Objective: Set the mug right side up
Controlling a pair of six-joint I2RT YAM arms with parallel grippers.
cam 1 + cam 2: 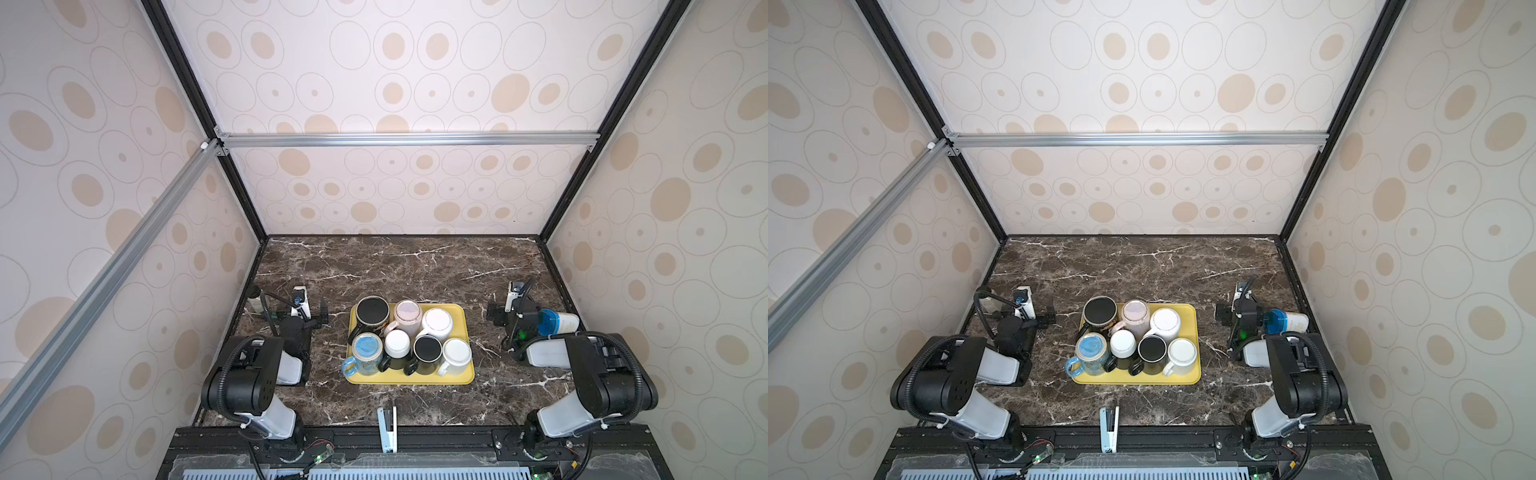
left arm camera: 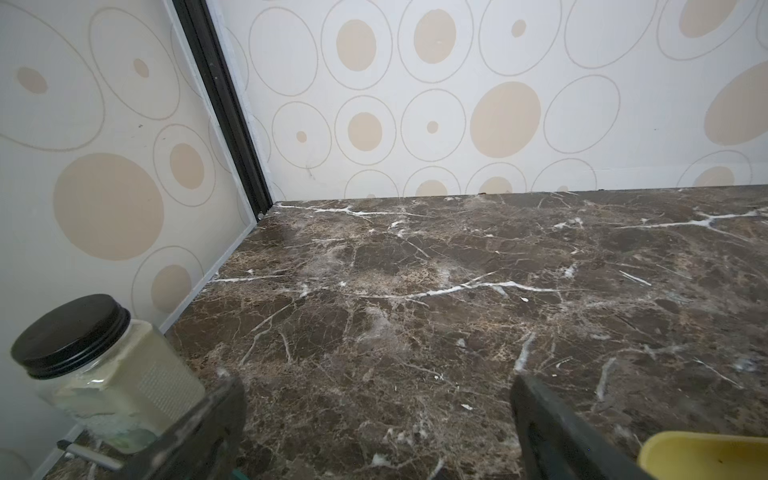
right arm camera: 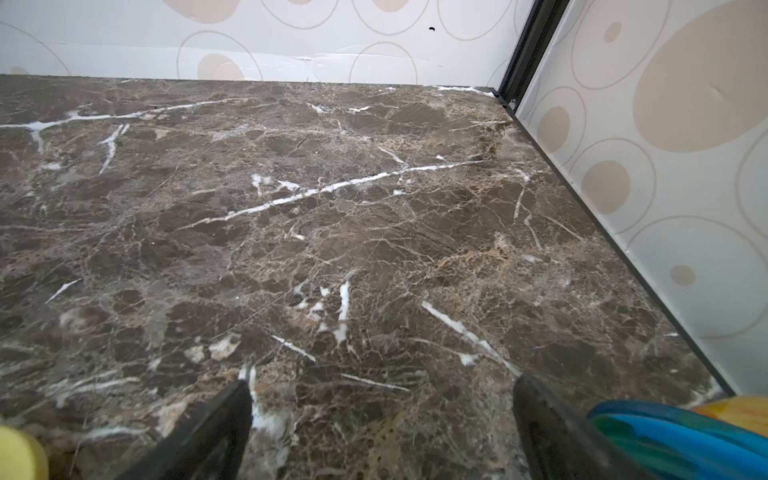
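Observation:
Several mugs stand packed together on a yellow tray mid-table in both top views. Among them are a big black mug, a pink one and a blue one. They show flat round bases, so they look mouth-down. My left gripper rests low on the marble left of the tray, open and empty. My right gripper sits to the right of the tray, also open and empty. The left wrist view shows my left gripper over bare marble, and the right wrist view shows my right gripper likewise.
A glass jar with a black lid stands by the left wall beside my left gripper. A blue-lidded bottle lies on its side by my right gripper. A white clip-like piece sits at the front edge. Patterned walls enclose the table.

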